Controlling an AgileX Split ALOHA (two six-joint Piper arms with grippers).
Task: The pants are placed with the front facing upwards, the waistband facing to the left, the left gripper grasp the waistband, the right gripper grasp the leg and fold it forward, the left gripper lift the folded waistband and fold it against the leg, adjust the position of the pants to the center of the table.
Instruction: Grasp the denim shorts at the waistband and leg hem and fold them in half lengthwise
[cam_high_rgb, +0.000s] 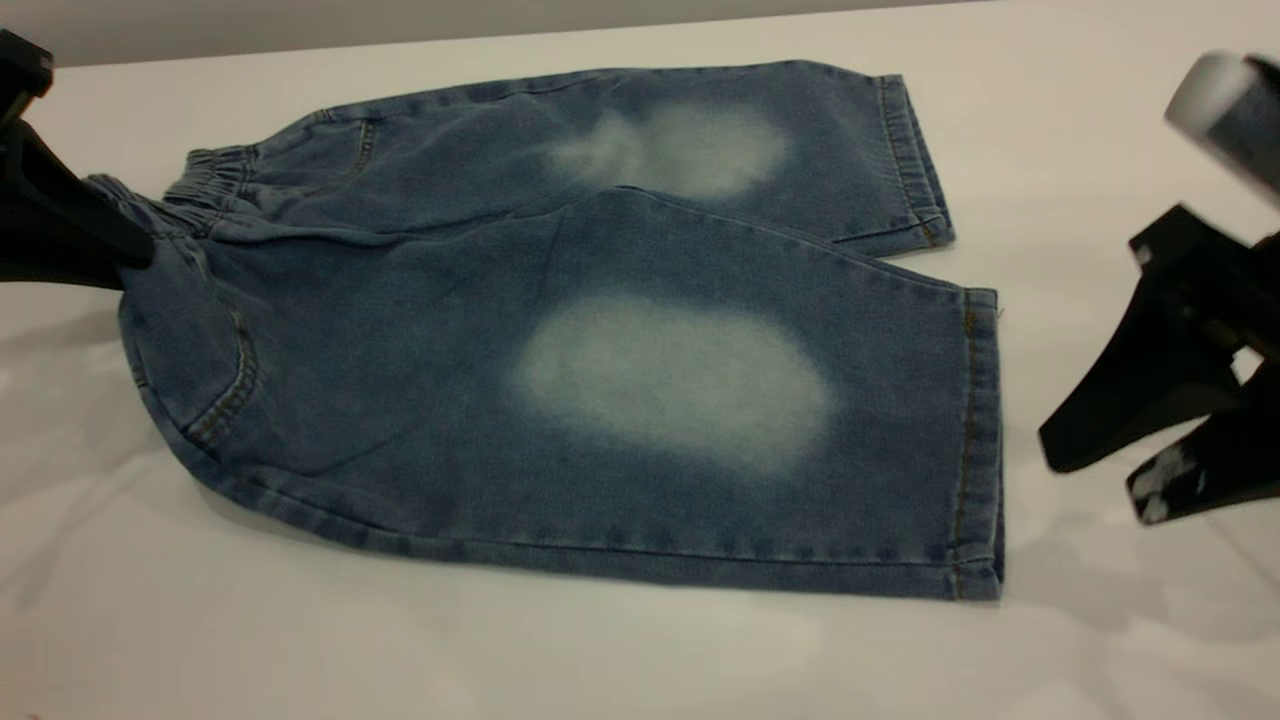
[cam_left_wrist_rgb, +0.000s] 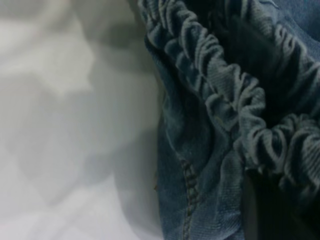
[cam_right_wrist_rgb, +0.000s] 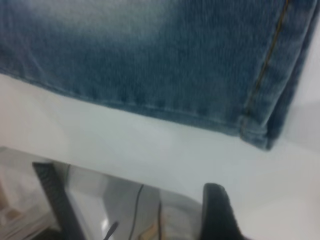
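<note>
Pants (cam_high_rgb: 560, 340) lie flat on the table (cam_high_rgb: 640, 660). Your left gripper (cam_high_rgb: 135, 250) pinches the waistband (cam_high_rgb: 205, 180); your right gripper (cam_high_rgb: 1095, 475) hangs spread wide just beyond the leg (cam_high_rgb: 700, 440) hem.

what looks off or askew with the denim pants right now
The near wide leg of the blue denim pants overlaps the far leg's inner edge, and the gathered elastic waistband is bunched where the black left gripper meets it. No damage shows.
</note>
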